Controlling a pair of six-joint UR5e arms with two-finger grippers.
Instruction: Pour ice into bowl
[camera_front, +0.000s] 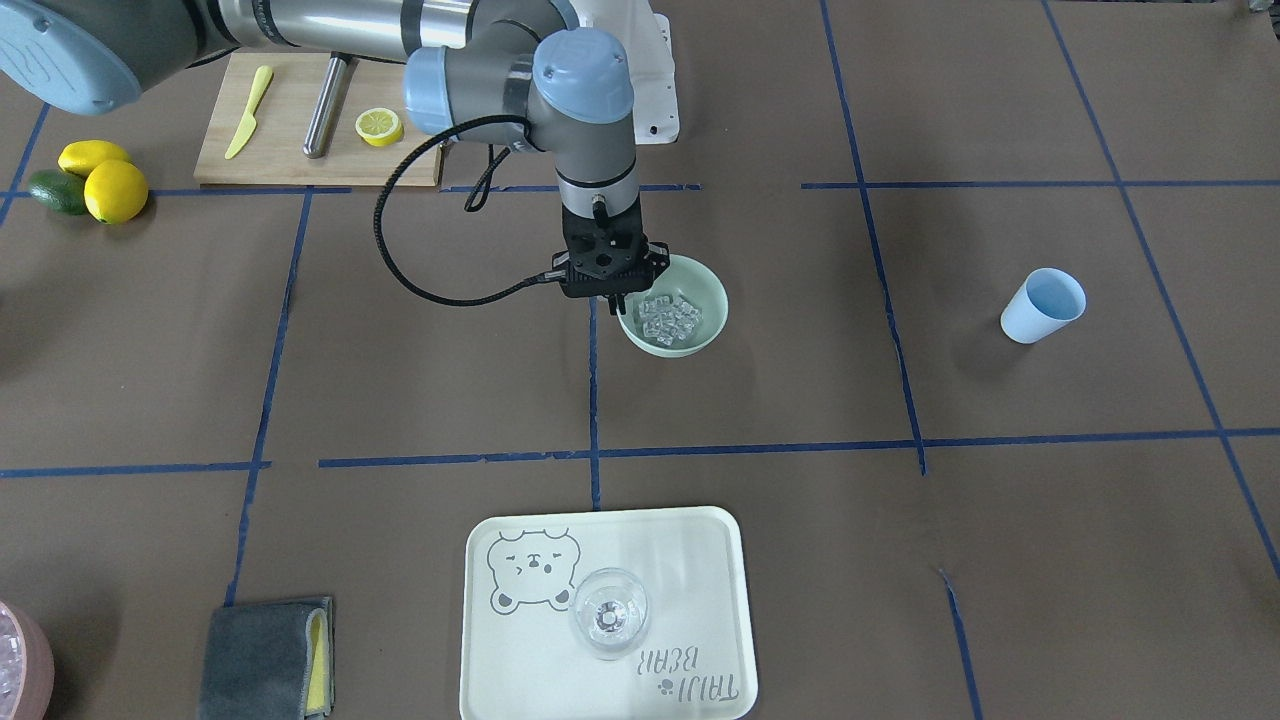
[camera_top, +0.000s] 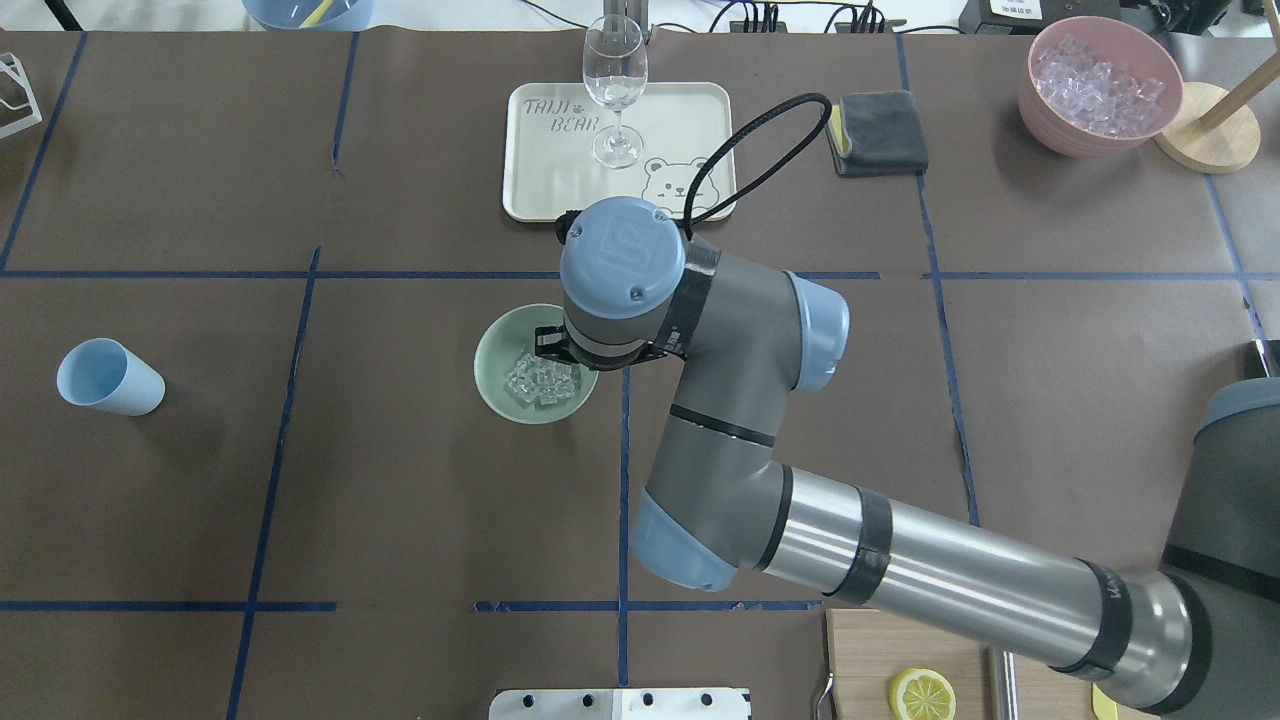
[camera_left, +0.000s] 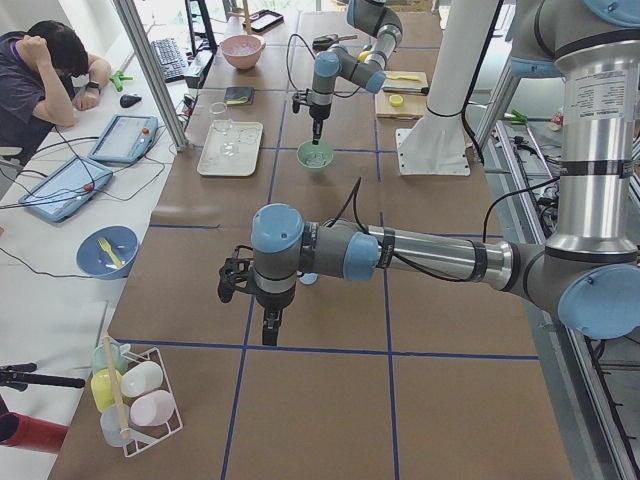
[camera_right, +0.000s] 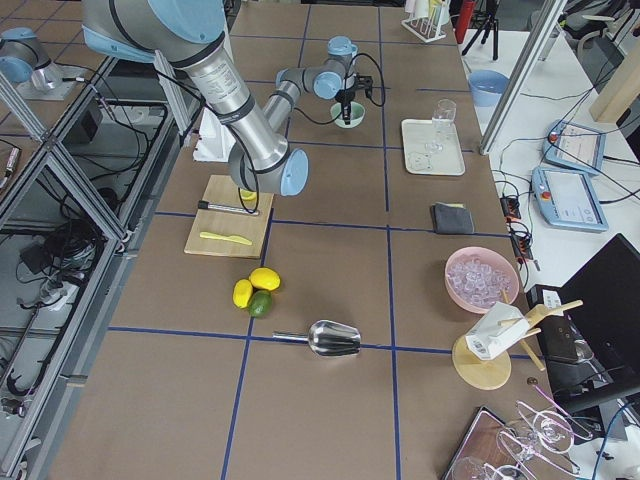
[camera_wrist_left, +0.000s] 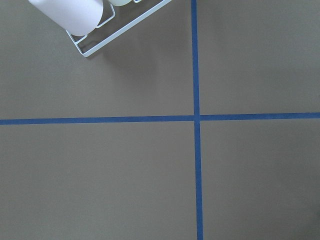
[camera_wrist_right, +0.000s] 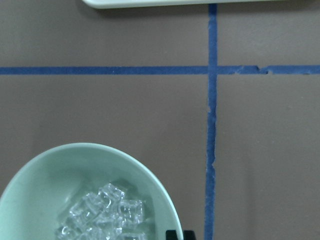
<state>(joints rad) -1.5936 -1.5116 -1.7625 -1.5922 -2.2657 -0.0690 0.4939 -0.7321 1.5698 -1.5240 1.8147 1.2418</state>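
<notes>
Pointing straight down, right end effector (camera_front: 612, 298): tips at the rim of the mint-green bowl (camera_front: 702, 338), on the side nearest its own arm. It is clenched on that rim.

Ice (camera_front: 672, 318): clear cubes heaped on the bowl's floor, just beside and below the tips.

Step, as judged: the pour looks complete, since the ice lies in the bowl. The next move calls for carrying the bowl across the counter by its rim, letting go only afterwards.

Left end effector (camera_left: 268, 328): well apart from the bowl, aimed down over bare counter; grip state cannot be told.

Light blue cup (camera_front: 1042, 305): well apart from the right end effector, on the left arm's side, apparently empty.

Counter (camera_front: 900, 560): brown covering gridded with blue tape (camera_front: 592, 400). Beyond the right end effector, away from the robot, is a bear-print tray (camera_front: 700, 540) carrying a wine glass (camera_front: 608, 612). Behind it, towards the base, is a cutting board (camera_front: 290, 140) with a lemon half (camera_front: 379, 126).

Room: a person (camera_left: 45, 60) sits at a side desk.
</notes>
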